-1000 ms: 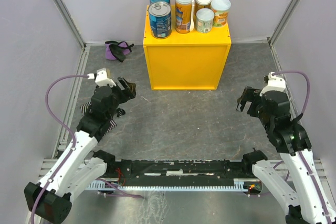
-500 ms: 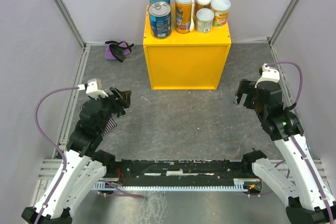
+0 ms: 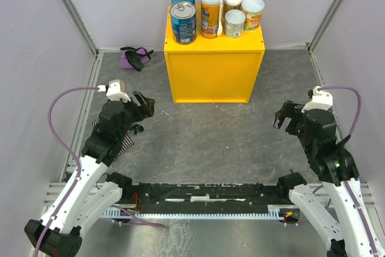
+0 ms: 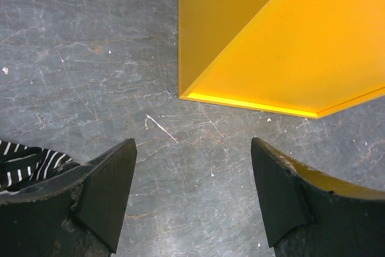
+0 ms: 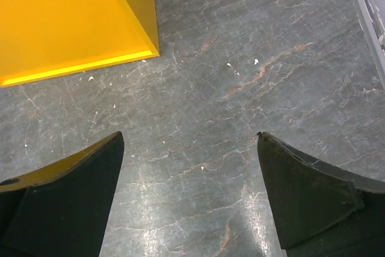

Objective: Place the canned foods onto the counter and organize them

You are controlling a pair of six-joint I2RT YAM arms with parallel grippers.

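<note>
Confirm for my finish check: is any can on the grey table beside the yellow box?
No: in the top view all the cans stand on top of the yellow box, none on the table.

Ahead of the left end effector [image 4: 192, 167], whose fingers [image 4: 102, 191] are black, the bench [image 4: 289, 40] is bright yellow. On it, two cans [image 3: 183, 23] wear blue labels and silver tops, the tall cans [image 3: 211, 15] are orange, and a short can [image 3: 234, 23] is pale green. Just left of that end effector lies a black-and-white striped cloth [image 4: 27, 157], and far beyond it a purple cloth [image 3: 133, 57]. Under the black right end effector [image 5: 189, 161] the grey surface [image 5: 240, 58] is veined rust and white
</note>
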